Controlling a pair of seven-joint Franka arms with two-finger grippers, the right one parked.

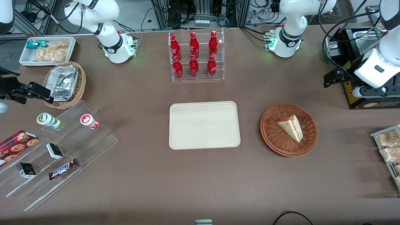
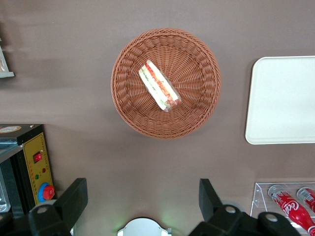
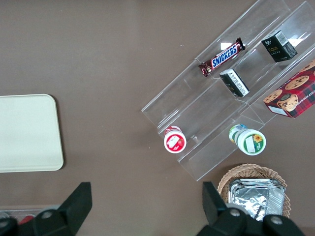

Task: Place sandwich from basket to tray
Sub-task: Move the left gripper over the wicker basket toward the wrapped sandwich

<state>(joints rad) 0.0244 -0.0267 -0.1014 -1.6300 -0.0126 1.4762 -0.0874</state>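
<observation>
High above the brown counter [image 1: 156, 175], the spread, empty end effector [image 2: 142, 201] must first descend to the triangular sandwich [image 2: 158, 85] lying untouched in the round reddish-brown wicker basket [image 2: 197, 59].

Brown table [image 1: 150, 175] carries: cream tray [image 1: 204, 125] at centre, round reddish basket [image 1: 289, 129] beside it twd working arm's end, clear rack w/ red bottles [image 1: 197, 56] farther from cam. Twd parked arm's end: stepped acrylic stand [image 1: 59, 150], tan basket w/ foil containers [image 1: 64, 84], white snack bin [image 1: 47, 50]. Gripper [image 2: 142, 201] open, high above table near basket.
</observation>
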